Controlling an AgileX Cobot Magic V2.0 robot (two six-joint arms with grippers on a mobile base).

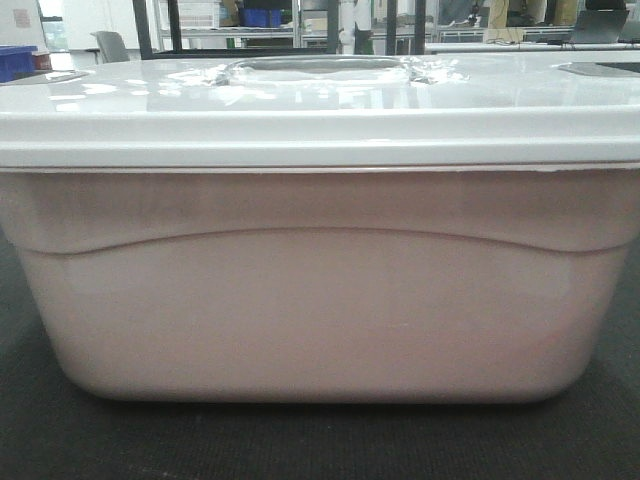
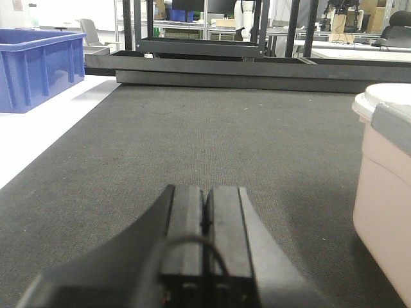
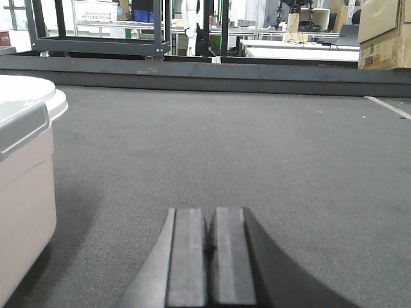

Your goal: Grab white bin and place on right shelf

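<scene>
The white bin (image 1: 320, 310) fills almost the whole front view, standing upright on the dark carpet (image 1: 320, 440) with its glossy lid (image 1: 320, 110) seated flat and a recessed handle (image 1: 315, 66) in the upper middle of the frame. It sits squarely before the camera, most likely so that the two arms can reach its two short ends evenly. In the left wrist view, a blue crate (image 2: 38, 67) stands at the upper left on a white strip of floor, well apart from the bin. The left gripper (image 2: 207, 212) lies low over the carpet at bottom centre, its fingers (image 2: 187, 218) pressed together with only a thin seam between them and nothing held. One end of the bin (image 2: 385, 212), with a grey latch (image 2: 393, 122), shows at the right edge. That puts this arm beside the bin and pointing past it, not yet on it. In the right wrist view the picture is mirrored. The bin's other end (image 3: 22, 192) and its grey latch (image 3: 22, 128) sit at the left edge. The right gripper (image 3: 207, 240) is at bottom centre with its fingers (image 3: 230, 250) clenched on nothing, and cardboard boxes (image 3: 385, 32) stand at the upper right. With an arm flanking each end, a two-sided squeeze or lift looks to be the plan, since the tub seems too broad for one gripper. A low black frame (image 3: 96, 45) crosses the far edge of the carpet, but no steel shelf can be picked out with certainty, so the bin is judged far from placed.
</scene>
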